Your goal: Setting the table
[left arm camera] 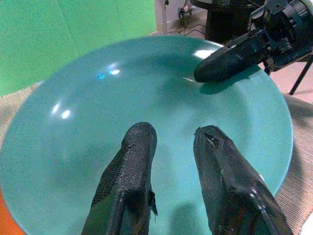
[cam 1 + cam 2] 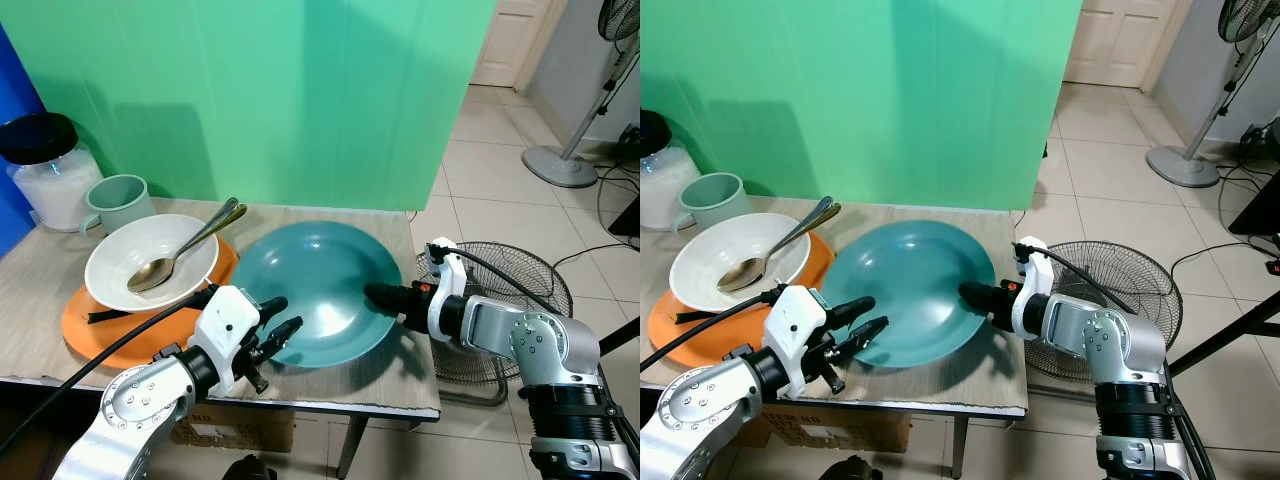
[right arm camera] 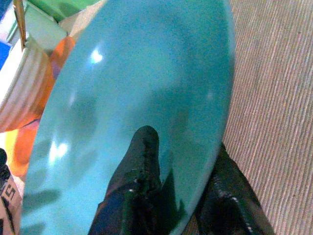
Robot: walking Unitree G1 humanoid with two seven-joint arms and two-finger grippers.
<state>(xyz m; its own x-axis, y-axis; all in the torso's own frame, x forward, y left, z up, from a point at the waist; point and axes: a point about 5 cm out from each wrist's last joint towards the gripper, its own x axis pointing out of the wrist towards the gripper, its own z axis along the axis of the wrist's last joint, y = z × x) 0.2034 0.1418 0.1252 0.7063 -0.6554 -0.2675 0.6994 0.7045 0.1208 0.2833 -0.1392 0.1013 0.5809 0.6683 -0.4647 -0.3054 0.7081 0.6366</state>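
Right gripper (image 2: 385, 296) pinching rim of teal plate (image 2: 320, 262) (one finger above, one beneath). Left gripper (image 2: 277, 325) spread over plate's near edge.

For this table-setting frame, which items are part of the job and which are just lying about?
Job: large teal plate, gripped at its rim by right hand; left hand open over it; white bowl, metal spoon, orange plate.
Lying about: pale green mug, black-lidded glass jar, floor fan.

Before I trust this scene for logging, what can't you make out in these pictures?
- Right pincer: its lower finger goes under the round teal plate; the rim hides its tip.
- Dark item on the orange plate: the white bowl covers most of it.
- White-filled jar: cut by the frame edge.
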